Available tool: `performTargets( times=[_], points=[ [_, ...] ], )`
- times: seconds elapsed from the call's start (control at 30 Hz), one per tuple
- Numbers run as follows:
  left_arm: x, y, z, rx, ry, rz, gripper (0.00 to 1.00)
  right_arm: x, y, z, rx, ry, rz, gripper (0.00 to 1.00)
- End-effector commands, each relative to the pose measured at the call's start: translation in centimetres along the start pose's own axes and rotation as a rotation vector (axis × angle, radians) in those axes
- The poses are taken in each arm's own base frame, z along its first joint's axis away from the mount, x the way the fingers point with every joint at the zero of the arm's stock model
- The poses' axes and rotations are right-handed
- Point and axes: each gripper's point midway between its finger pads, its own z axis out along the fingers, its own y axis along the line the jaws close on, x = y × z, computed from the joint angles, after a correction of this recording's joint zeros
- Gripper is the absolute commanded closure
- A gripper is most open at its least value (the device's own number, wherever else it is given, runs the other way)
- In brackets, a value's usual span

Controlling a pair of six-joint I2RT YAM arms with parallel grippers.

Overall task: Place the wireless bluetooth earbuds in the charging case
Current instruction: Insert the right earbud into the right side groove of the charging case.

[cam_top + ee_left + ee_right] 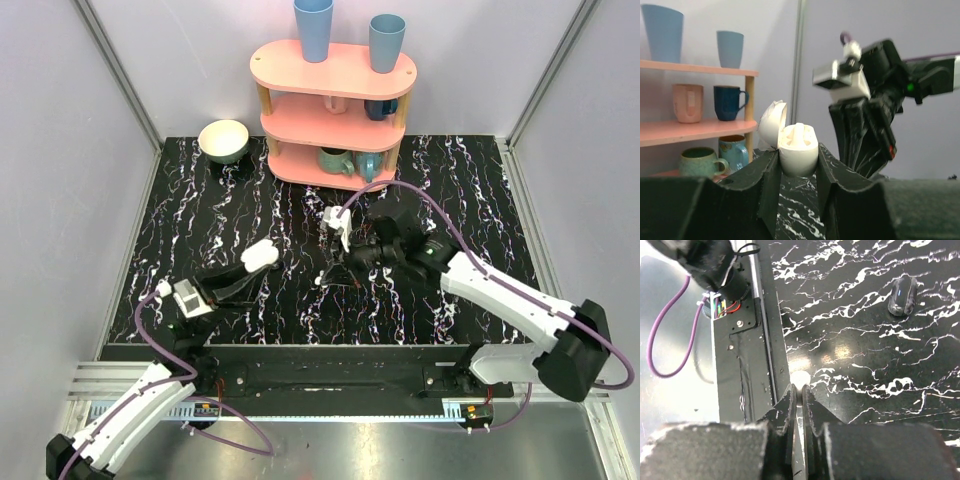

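My left gripper (pixel 257 262) is shut on the white charging case (pixel 261 253) and holds it well above the black marble table. In the left wrist view the case (pixel 798 152) sits between the fingers with its lid (pixel 772 122) swung open to the left. A white earbud (pixel 799 132) shows inside it. My right gripper (pixel 326 279) is to the right of the case, pointing down. In the right wrist view its fingers are closed on a tiny white earbud (pixel 800 379) at the tips (pixel 800 389), well above the table.
A pink three-tier shelf (pixel 335 72) with cups stands at the back centre, with a pale bowl (pixel 224 140) to its left. A small dark glossy object (pixel 903 295) lies on the table. The black base rail (pixel 740 365) runs along the near edge.
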Motion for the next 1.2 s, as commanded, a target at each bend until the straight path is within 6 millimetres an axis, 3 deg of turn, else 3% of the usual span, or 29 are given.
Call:
performTargets(
  times=[0.0,0.47,0.6,0.9,0.97,1.17],
  points=[
    [4.1,-1.7,-1.5,0.115,0.112,-0.021,1.0,-3.0,3.1,-2.9,-0.084,-0.084,-0.215,0.98],
    [6.5,-5.0,-1.9,0.333,0.242,-0.044,1.0,-6.7,7.8,-8.1,-0.166,-0.202,-0.473,0.98],
    [5.8,-6.3,-1.6,0.409,0.231,-0.044,1.0,-7.5,8.2,-8.5,-0.18,-0.207,-0.514,0.97],
    [4.9,-8.7,-2.0,0.559,0.203,-0.091,1.0,-7.0,8.8,-7.0,-0.245,-0.149,-0.509,0.96],
    [4.5,-8.7,-2.0,0.561,0.178,-0.088,1.0,-6.6,8.1,-6.2,-0.206,-0.115,-0.522,0.96],
    [4.3,-8.9,-1.8,0.571,0.167,-0.105,1.0,-5.7,8.6,-5.2,-0.218,-0.077,-0.55,0.96]
  ],
)
